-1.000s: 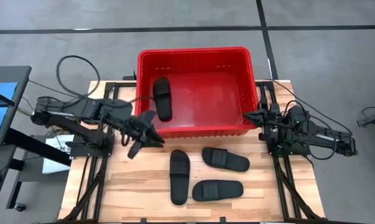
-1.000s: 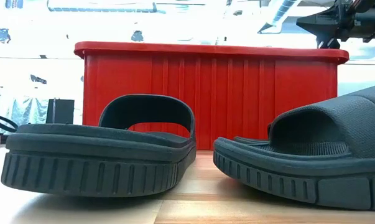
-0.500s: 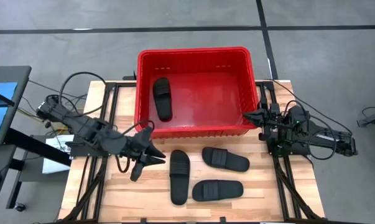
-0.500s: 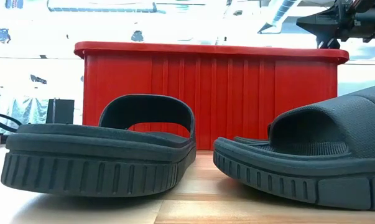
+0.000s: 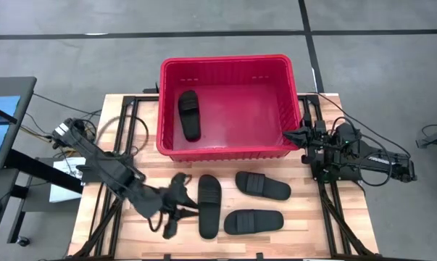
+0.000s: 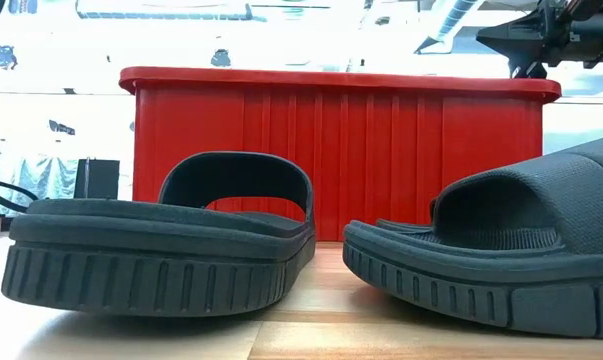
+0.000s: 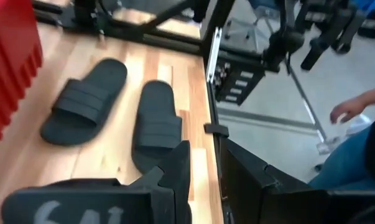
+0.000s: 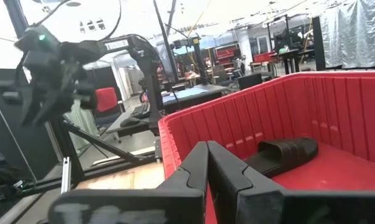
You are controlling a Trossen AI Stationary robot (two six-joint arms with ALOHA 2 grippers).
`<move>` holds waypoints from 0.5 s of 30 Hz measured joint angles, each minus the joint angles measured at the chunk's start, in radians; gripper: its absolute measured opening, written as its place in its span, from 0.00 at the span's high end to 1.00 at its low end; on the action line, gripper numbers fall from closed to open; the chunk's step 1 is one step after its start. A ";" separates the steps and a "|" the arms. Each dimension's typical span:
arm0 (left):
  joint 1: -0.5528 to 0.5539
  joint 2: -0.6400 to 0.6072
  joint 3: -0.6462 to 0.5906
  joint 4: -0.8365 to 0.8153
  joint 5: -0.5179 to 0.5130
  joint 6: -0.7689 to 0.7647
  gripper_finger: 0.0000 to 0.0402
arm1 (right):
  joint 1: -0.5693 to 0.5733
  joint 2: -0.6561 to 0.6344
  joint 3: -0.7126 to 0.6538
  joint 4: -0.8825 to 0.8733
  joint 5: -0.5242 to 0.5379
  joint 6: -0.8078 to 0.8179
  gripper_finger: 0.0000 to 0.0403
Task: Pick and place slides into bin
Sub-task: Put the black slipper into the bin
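Note:
The red bin [image 5: 228,67] stands at the table's far middle with one black slide [image 5: 190,114] lying flat on its floor. Three more slides lie on the wood in front of it: one lengthwise [image 5: 209,205], one slanted [image 5: 262,185] and one crosswise [image 5: 254,221]. My left gripper [image 5: 180,206] is open and empty just left of the lengthwise slide. Its wrist view [image 7: 206,149] looks past the fingers at the slanted slide [image 7: 84,109] and the crosswise slide [image 7: 157,124]. My right gripper [image 5: 288,135] is shut and empty at the bin's near right corner, and its wrist view [image 8: 207,146] shows the fingers together.
The low view shows two slides close up [image 6: 161,240] [image 6: 491,260] with the bin wall [image 6: 331,150] behind them. A person's hand [image 7: 346,112] and leg show beyond the table's near edge. Bare wood lies left of the slides [image 5: 109,217].
My left gripper has swung from the bin's near left corner toward the table's near edge and a little right, ending beside the lengthwise slide. Its fingers stay open. The slides and my right arm have kept still.

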 joint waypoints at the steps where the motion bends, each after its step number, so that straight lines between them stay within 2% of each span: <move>1: -0.002 0.020 0.000 0.008 0.009 0.000 0.81 | 0.000 0.000 0.000 0.000 0.000 0.000 1.00; 10: -0.007 0.180 0.000 0.017 0.075 -0.059 0.81 | 0.000 0.000 0.000 0.000 0.000 0.000 1.00; 15: -0.008 0.245 0.000 0.014 0.078 -0.008 0.81 | 0.000 0.000 0.000 0.000 0.000 0.000 1.00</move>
